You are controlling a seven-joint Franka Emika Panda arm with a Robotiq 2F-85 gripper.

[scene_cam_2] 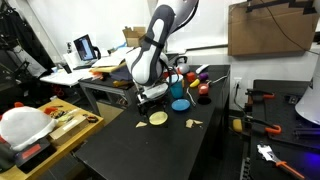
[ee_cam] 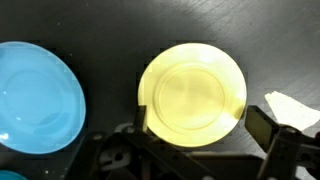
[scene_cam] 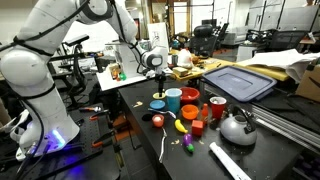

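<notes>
gripper (ee_cam: 195,150): closest thing to the wrist cam, jaws spread wide, holding nothing, hanging above the black table (ee_cam: 110,30)
yellow plate (ee_cam: 192,92): flat on the table right under us, untouched as far as we can tell
neighbours: blue dish (ee_cam: 35,95) just beside it, white paper scrap (ee_cam: 292,105) on the other side
progress: we reckon we're lined up, but no grasp or lift yet

Silver kettle (scene_cam: 237,127) near table edge; red cup (scene_cam: 217,107) just beside; grey-blue bin lid (scene_cam: 240,82) behind. Laptop (scene_cam_2: 86,47) on far desk; cardboard box (scene_cam_2: 262,28) above.
</notes>
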